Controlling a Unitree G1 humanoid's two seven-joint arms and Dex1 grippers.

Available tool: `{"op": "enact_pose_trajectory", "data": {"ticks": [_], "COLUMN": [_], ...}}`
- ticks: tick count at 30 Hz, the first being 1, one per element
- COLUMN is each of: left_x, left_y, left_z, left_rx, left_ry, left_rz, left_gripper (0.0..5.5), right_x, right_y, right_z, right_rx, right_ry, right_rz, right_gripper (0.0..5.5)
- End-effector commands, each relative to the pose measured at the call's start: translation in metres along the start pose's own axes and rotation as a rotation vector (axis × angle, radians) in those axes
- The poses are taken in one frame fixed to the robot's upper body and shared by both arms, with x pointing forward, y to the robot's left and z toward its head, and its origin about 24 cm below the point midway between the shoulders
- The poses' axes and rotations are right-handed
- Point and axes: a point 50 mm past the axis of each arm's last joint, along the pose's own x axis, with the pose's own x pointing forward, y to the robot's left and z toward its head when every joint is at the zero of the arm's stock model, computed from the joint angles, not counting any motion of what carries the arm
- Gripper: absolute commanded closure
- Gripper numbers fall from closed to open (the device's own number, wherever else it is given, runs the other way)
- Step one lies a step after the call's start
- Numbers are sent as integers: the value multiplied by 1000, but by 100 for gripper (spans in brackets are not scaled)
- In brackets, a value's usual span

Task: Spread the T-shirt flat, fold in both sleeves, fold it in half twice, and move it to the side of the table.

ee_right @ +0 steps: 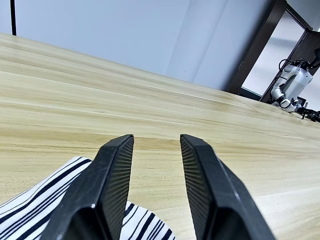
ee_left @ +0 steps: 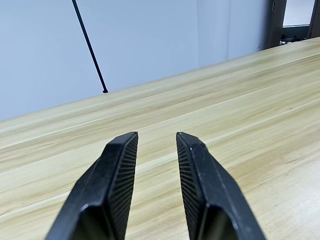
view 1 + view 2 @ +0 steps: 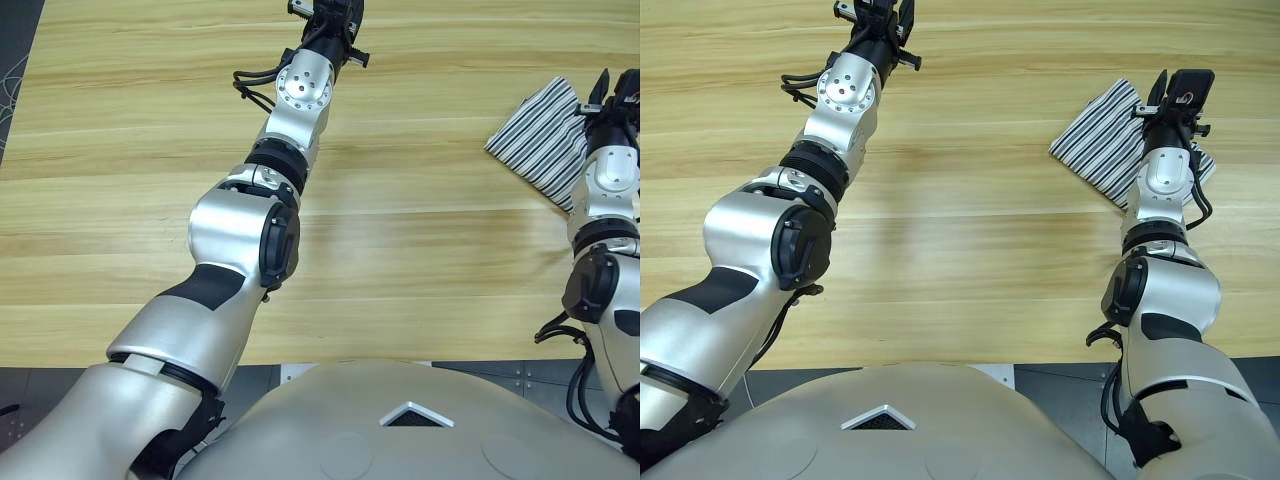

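Two sets of jaws stand parted and empty: the right gripper (image 1: 156, 137) hangs just over the folded striped T-shirt (image 3: 1095, 140), lying cornerwise on the right side of the table (image 3: 970, 230), while the left gripper (image 2: 156, 135) sits well apart over bare wood, so the right arm is nearer.

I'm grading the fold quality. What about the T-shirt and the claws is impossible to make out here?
- T-shirt: right eye view, its right side lies under the right arm; layer count unreadable.
- Left claw: eye views, its end is cut off by the top edge.
- Right claw: wrist view, the claw itself blocks the cloth below; contact unclear.
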Motion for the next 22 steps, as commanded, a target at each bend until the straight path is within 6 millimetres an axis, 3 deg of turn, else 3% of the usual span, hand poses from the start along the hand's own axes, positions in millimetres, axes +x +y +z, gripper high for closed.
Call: {"op": "enact_pose_trajectory", "data": {"ticks": [1, 9, 11, 13, 17, 19, 22], "left_x": [4, 5, 4, -2, -33, -42, -44], "left_y": [-5, -8, 0, 33, 115, 130, 133], "left_z": [9, 10, 9, 1, -21, -26, -28], "left_rx": [12, 7, 11, 17, 47, 51, 45], "left_ry": [-9, -10, -11, -3, 17, 18, 18], "left_rz": [-16, -24, -1, 99, 362, 414, 430], "left_gripper": [407, 407, 407, 407, 407, 407, 407], "right_x": [-3, -4, -1, 10, 21, 20, 20], "right_y": [-8, -11, -3, 28, 110, 125, 129], "right_z": [-4, -6, -2, 15, 59, 67, 68], "right_rx": [-7, -11, -7, 2, 27, 28, 23], "right_ry": [9, 13, 6, -18, -81, -90, -95], "right_rz": [-16, -20, 3, 102, 359, 406, 421], "right_gripper": [379, 379, 379, 379, 379, 379, 379]}}
